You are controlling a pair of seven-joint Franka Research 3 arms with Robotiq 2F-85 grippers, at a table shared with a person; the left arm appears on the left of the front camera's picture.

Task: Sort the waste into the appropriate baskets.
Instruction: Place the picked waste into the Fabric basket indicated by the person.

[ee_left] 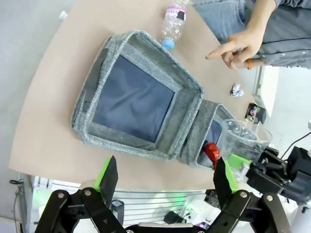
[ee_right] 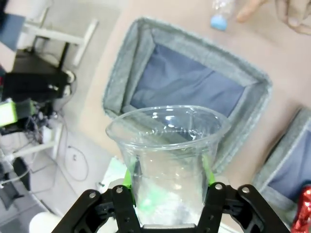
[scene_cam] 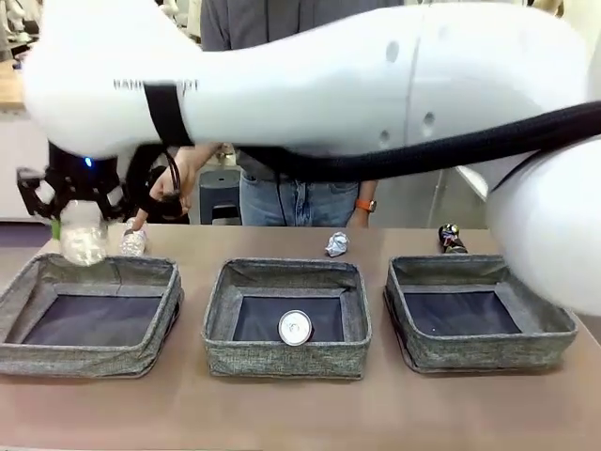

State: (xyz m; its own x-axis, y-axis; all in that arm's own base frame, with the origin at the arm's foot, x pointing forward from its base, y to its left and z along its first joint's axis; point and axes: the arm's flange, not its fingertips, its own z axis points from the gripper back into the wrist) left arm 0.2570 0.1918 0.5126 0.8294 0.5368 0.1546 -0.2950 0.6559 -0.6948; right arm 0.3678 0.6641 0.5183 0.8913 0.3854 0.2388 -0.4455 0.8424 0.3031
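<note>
right fingers (ee_right: pixel 208 174) clamped on clear plastic cup (scene_cam: pixel 83 235) over left grey woven fabric basket (scene_cam: pixel 89 362) at 9 o'clock, left fingers (ee_left: pixel 108 175) spread wide, empty, red soda can (scene_cam: pixel 295 328) in middle basket (scene_cam: pixel 282 362), crumpled foil ball (scene_cam: pixel 336 244) on desk (scene_cam: pixel 300 413) at 12 beyond it, white right arm (scene_cam: pixel 329 85) blocking person's torso

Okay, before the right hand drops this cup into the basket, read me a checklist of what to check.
1. Cup gripped by right hand: ok, green pads on both sides.
2. Cup centred over left basket: cannot tell; the front view puts it near the back rim.
3. Basket mouth open, walls upright: ok.
4. Person's hand away from the basket: ok, pointing beyond it, near the bottle.
5. Left hand out of the way: ok, open, holding nothing.
</note>
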